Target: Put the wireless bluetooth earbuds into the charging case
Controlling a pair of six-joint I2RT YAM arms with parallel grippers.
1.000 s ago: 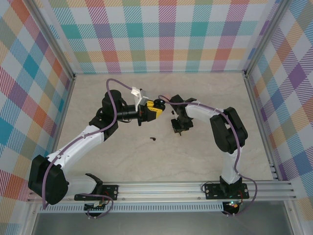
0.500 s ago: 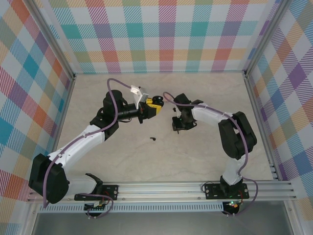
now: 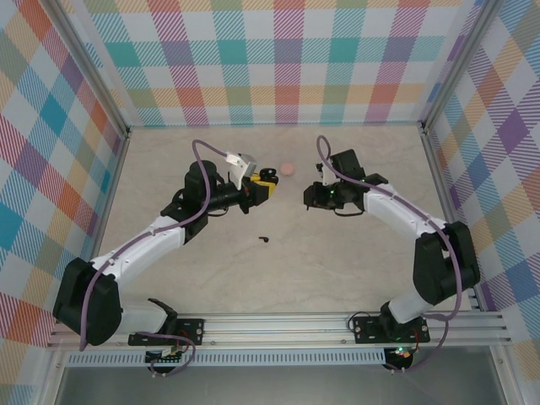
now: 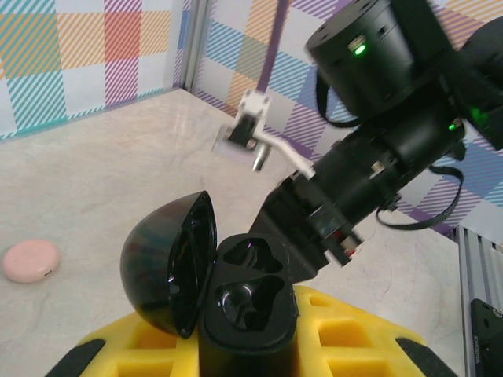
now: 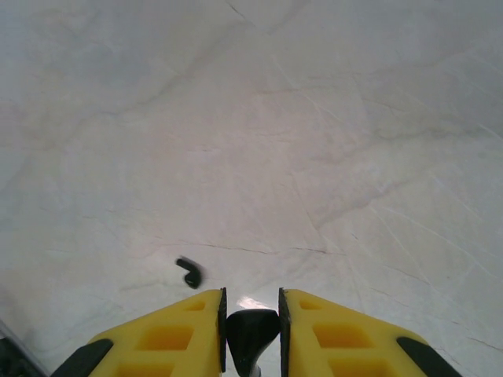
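An open black charging case point(image 4: 250, 302) sits upright between the yellow fingers of my left gripper point(image 4: 247, 345), its domed lid point(image 4: 161, 267) swung to the left and two dark wells showing. From above, my left gripper point(image 3: 267, 186) holds it over the middle of the table. My right gripper point(image 5: 251, 318) is shut on one black earbud point(image 5: 251, 334). It hovers a short way right of the case, facing it, with my right gripper point(image 3: 310, 197) pointing left. A second black earbud point(image 5: 189, 272) lies loose on the table point(image 3: 264, 239), nearer the front.
A round pink case point(image 3: 288, 169) lies closed on the table just behind the two grippers, also at the left as the pink case point(image 4: 30, 261). The marble tabletop point(image 3: 354, 261) is ringed by checked walls and a metal rail point(image 3: 287, 325) at the front.
My right arm has swung its elbow out to the right and raised its gripper away from the table, turning it toward the case. The left gripper shifted slightly, uncovering the pink case.
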